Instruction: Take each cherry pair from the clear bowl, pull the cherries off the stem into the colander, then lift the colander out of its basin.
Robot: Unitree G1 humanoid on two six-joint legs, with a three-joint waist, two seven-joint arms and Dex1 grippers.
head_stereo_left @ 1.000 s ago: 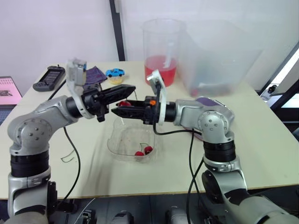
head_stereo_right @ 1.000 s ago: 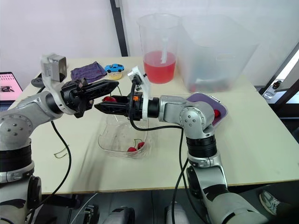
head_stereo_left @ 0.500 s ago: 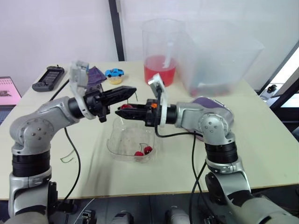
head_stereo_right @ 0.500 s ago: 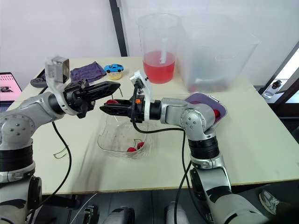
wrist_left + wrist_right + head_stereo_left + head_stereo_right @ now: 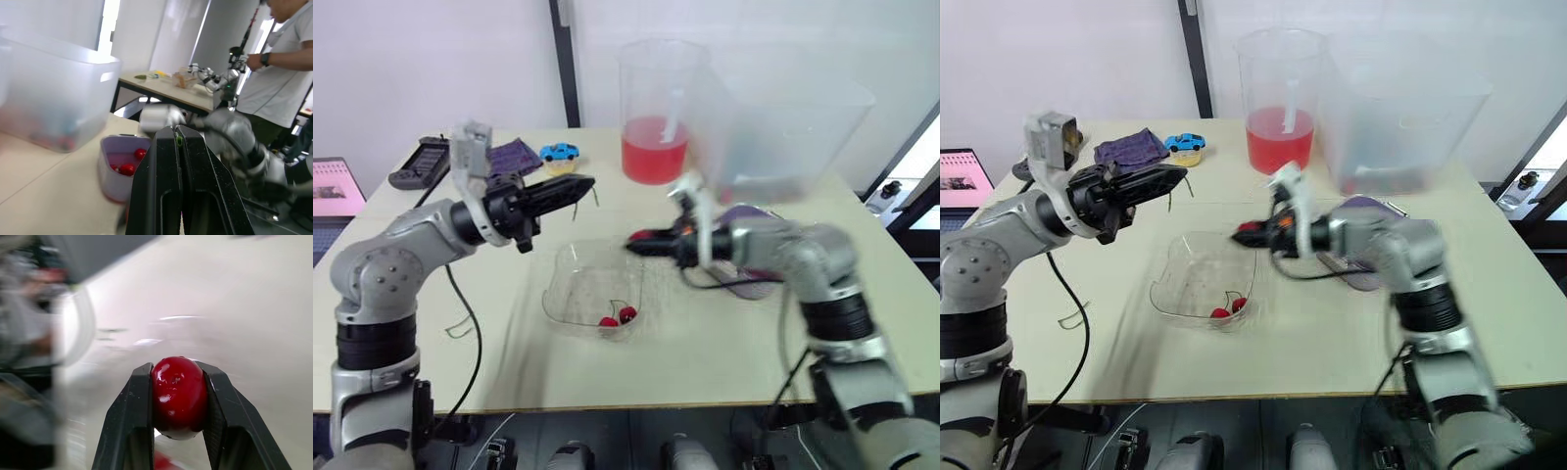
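Pinching a glossy dark-red cherry (image 5: 178, 396), right gripper (image 5: 644, 238) faces left gripper (image 5: 176, 133), clamped on a thin green stem (image 5: 179, 141).

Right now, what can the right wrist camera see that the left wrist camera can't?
Right wrist view: the right gripper squeezing one red cherry. Left wrist view: the left gripper shut on a green stem, the purple colander with cherries inside, and a person in a white shirt. Both: black fingers over the pale table.
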